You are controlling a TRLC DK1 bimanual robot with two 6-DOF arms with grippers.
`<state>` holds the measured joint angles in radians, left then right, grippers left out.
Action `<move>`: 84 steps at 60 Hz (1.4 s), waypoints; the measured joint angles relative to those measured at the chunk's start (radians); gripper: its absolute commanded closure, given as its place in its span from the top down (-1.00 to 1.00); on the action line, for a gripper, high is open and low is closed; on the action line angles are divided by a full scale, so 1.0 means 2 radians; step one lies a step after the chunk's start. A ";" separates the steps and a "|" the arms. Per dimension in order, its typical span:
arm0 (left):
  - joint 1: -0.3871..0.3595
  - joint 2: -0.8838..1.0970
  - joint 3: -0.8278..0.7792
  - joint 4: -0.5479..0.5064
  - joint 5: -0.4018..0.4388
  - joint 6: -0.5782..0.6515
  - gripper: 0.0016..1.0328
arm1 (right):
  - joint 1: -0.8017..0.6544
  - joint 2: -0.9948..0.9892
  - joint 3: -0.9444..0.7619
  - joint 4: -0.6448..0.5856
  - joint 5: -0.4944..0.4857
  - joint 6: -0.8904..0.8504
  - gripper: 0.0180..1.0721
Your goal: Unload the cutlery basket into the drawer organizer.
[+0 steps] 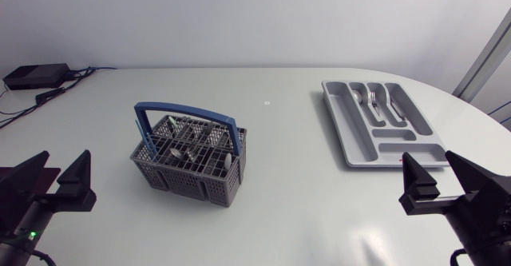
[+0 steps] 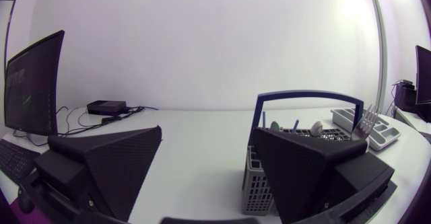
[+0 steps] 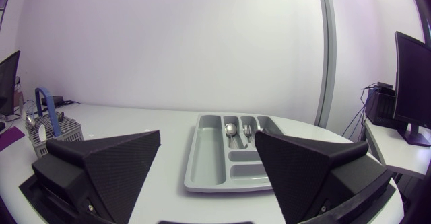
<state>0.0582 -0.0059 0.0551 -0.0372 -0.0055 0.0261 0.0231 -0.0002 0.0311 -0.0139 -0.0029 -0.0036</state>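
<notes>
At table's left near corner, my left gripper (image 1: 64,164) hangs low over the white table (image 1: 287,210). Its two wedge fingers stand wide apart with only bare tabletop between them. Its own camera shows the same gap (image 2: 207,133), holding nothing.

Far left corner: a small black box (image 1: 36,76) with cables.

Left of centre: the grey cutlery basket (image 1: 192,170) stands upright, well apart from that gripper. Its blue handle (image 1: 188,113) arches over the top. Cutlery stands and lies in its compartments. From the left wrist, the basket (image 2: 254,183) sits ahead of the gripper and partly behind one finger. A fork head (image 2: 367,120), a spoon bowl (image 2: 316,125) and thin blue handles (image 2: 264,120) poke above its rim.

Right of centre, toward the far side: the grey drawer organizer (image 1: 355,150) lies flat. A spoon (image 1: 357,98) and a fork (image 1: 373,100) lie in neighbouring long slots. The next slot holds a darker piece I cannot identify. The cross compartments nearest me show bare grey.

Right near corner: my right gripper (image 1: 429,160) is spread just as wide and carries nothing. The organizer (image 3: 202,163) lies straight ahead of it (image 3: 209,140), not touching. The basket (image 3: 47,126) shows far off beyond one finger.
</notes>
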 measured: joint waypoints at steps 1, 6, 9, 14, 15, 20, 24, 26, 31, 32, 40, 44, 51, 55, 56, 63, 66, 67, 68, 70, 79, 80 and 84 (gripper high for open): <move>-0.002 0.000 0.004 -0.002 0.000 0.000 0.92 | 0.002 0.000 0.003 -0.004 0.000 0.000 0.92; -0.007 0.000 0.019 -0.005 0.000 0.000 0.92 | 0.012 0.000 0.019 -0.008 0.001 0.000 0.92; -0.007 0.000 0.027 -0.005 0.000 0.000 0.92 | 0.019 0.001 0.030 -0.008 0.002 0.000 0.92; -0.008 0.000 0.036 -0.005 0.000 -0.002 0.92 | 0.027 0.013 0.048 -0.008 0.004 0.000 0.92; -0.009 0.000 0.037 -0.005 0.000 -0.002 0.92 | 0.029 0.017 0.052 -0.008 0.004 0.000 0.92; -0.011 0.002 0.043 -0.005 0.000 -0.004 0.92 | 0.034 0.032 0.063 -0.006 0.004 0.000 0.92; -0.011 0.002 0.047 -0.005 0.000 -0.004 0.92 | 0.037 0.039 0.066 -0.006 0.004 0.000 0.92; -0.011 0.003 0.049 -0.006 0.000 -0.004 0.92 | 0.037 0.044 0.067 -0.006 0.005 0.000 0.92; -0.011 0.008 0.054 -0.008 0.000 -0.004 0.92 | 0.040 0.059 0.070 -0.006 0.006 0.000 0.92; -0.011 0.010 0.056 -0.008 0.000 -0.004 0.92 | 0.041 0.063 0.070 -0.005 0.006 0.000 0.92; -0.011 0.035 0.070 -0.008 0.000 -0.004 0.92 | 0.047 0.096 0.080 -0.002 0.006 0.000 0.92; -0.012 0.056 0.081 -0.008 0.000 -0.006 0.92 | 0.053 0.119 0.090 0.001 0.006 0.001 0.92; -0.017 0.100 0.097 -0.008 0.000 -0.013 0.92 | 0.068 0.158 0.107 0.010 0.014 0.004 0.92; -0.023 0.123 0.101 -0.008 0.000 -0.013 0.91 | 0.083 0.179 0.114 0.011 0.019 0.005 0.92; -0.024 0.129 0.102 -0.008 0.000 -0.013 0.91 | 0.088 0.183 0.115 0.011 0.020 0.006 0.92; -0.027 0.171 0.112 -0.022 0.000 -0.013 0.88 | 0.118 0.211 0.119 0.011 0.030 0.010 0.91; -0.027 0.189 0.122 -0.035 0.000 -0.010 0.86 | 0.130 0.223 0.121 0.010 0.030 0.011 0.90; -0.027 0.197 0.127 -0.039 0.000 -0.007 0.86 | 0.134 0.228 0.122 0.010 0.031 0.011 0.90; -0.027 0.204 0.132 -0.043 0.000 -0.003 0.86 | 0.138 0.232 0.123 0.009 0.031 0.011 0.90; -0.027 0.217 0.142 -0.049 -0.001 0.002 0.86 | 0.145 0.241 0.127 0.004 0.034 0.011 0.90; -0.027 0.282 0.192 -0.079 -0.002 0.028 0.77 | 0.192 0.289 0.170 -0.048 0.053 0.011 0.90; -0.027 0.289 0.197 -0.083 -0.002 0.029 0.77 | 0.197 0.297 0.177 -0.054 0.053 0.011 0.90; -0.028 0.308 0.209 -0.095 -0.002 0.039 0.77 | 0.215 0.324 0.201 -0.070 0.052 0.011 0.90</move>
<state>0.0025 0.6102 0.4732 -0.2272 -0.0101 0.1043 0.4530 0.6476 0.4335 -0.1547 0.1020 0.0185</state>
